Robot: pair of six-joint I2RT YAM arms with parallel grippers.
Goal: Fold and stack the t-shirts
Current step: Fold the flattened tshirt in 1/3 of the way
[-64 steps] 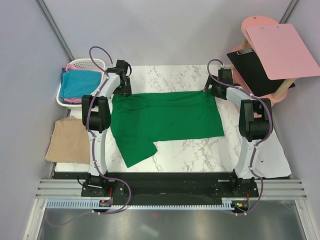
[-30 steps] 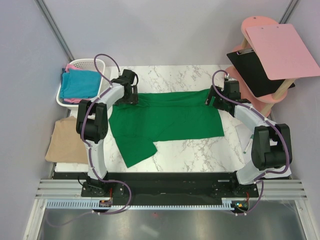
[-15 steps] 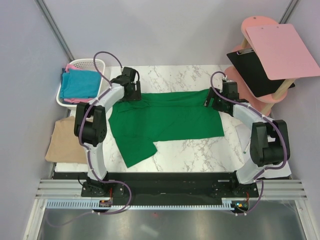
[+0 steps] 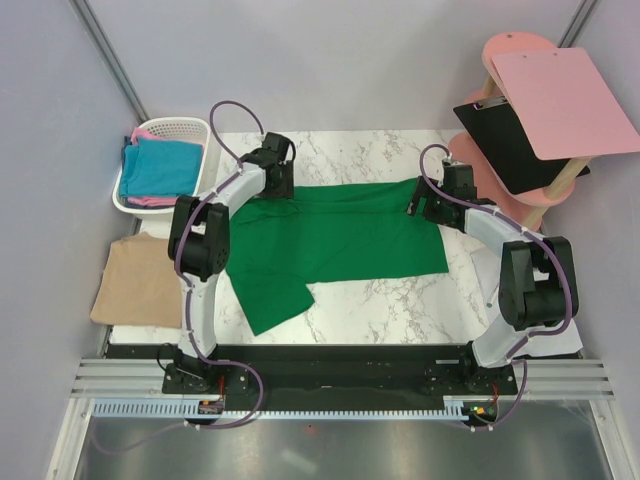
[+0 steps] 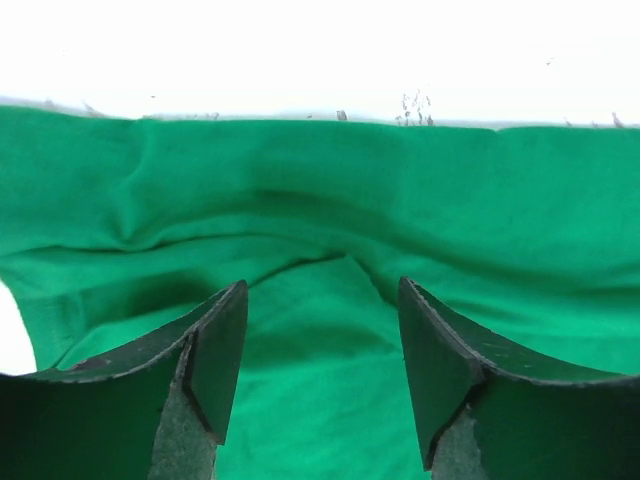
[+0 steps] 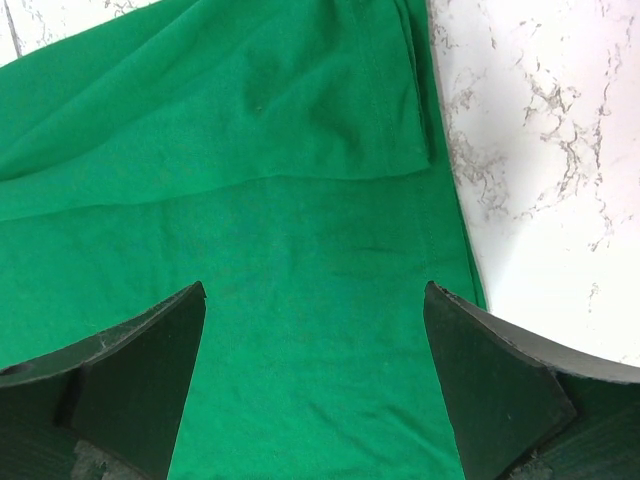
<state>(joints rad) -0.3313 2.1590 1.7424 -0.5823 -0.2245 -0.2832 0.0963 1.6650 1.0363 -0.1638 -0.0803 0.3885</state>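
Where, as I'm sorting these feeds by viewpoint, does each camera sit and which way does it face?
Top external: fixed above and behind the arms, looking down at the table and green t-shirt; both arms, left tool and right tool show.
Left wrist: on the left arm, facing the shirt's bunched far edge; its two fingers show.
Right wrist: on the right arm, facing the shirt's corner and table; its fingers show.
Shared: all three see the green t-shirt.
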